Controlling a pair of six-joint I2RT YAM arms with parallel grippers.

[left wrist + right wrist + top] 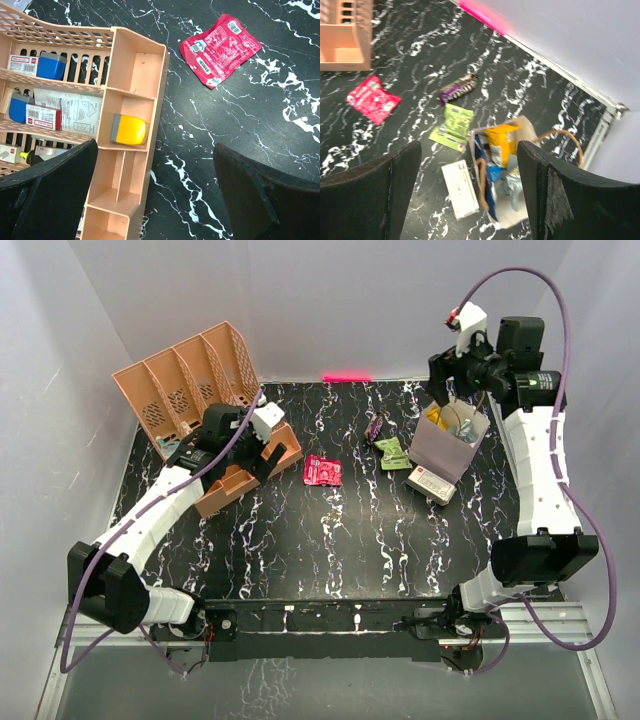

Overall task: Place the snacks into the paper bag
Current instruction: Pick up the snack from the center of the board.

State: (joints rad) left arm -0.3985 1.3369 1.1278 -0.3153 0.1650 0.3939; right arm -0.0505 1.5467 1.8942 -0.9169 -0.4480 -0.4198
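Right end effector (pixel 468 150) spread; three snacks (pixel 322 470) (pixel 375 426) (pixel 393 453) loose.

Inside the paper bag (pixel 440 450) the snacks (pixel 495 175) overlap and blur past telling apart beyond a yellow packet (pixel 502 142), while the peach organiser (pixel 135 75) runs off the left wrist view's edges, partly hidden behind one finger (pixel 50 195) of the left hand (pixel 155 197).
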